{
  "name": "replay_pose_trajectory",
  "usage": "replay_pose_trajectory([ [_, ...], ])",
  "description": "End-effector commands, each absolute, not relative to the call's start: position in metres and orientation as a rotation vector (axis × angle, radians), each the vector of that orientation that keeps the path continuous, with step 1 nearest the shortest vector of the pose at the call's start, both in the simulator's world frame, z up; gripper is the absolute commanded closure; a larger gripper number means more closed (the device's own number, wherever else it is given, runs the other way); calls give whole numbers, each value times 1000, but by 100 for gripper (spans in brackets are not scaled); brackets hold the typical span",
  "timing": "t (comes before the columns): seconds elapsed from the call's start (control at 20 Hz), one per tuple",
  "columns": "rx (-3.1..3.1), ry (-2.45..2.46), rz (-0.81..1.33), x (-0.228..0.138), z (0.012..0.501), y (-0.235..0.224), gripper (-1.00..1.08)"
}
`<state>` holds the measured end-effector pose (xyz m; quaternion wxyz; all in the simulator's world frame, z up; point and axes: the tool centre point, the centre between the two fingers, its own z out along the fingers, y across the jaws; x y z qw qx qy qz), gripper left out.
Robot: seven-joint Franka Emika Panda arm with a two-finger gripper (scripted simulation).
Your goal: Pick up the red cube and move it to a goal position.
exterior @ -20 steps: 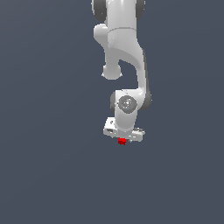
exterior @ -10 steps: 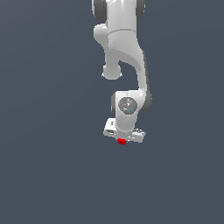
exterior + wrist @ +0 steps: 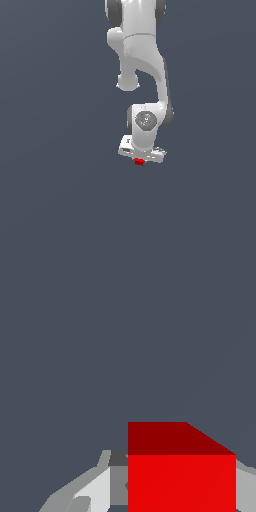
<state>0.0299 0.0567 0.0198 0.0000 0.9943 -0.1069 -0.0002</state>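
The red cube (image 3: 139,161) is tiny and bright red. It sits just under the white gripper (image 3: 139,160) at the end of the white arm in the exterior view. In the wrist view the red cube (image 3: 181,476) fills the space between the grey fingers (image 3: 95,488), which press against its sides. The gripper is shut on the cube, which rests on the grey ground.
The white arm (image 3: 142,65) hangs down from the upper edge of the exterior view. A plain dark grey surface (image 3: 55,150) lies all around it. No goal marker shows.
The gripper with the red cube has stayed almost in the same place in the exterior view. The cube stays in the grip.
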Motion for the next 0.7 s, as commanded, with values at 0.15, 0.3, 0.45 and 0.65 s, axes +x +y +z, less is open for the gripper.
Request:
replay_pose_trajectory([
  [0.15, 3123, -336, -1, 23, 20, 55, 108],
  [0.3, 3123, -336, -1, 15, 20, 52, 108],
  [0.45, 3123, -336, -1, 4, 21, 49, 108],
  [0.65, 3123, -336, -1, -15, 21, 43, 108],
])
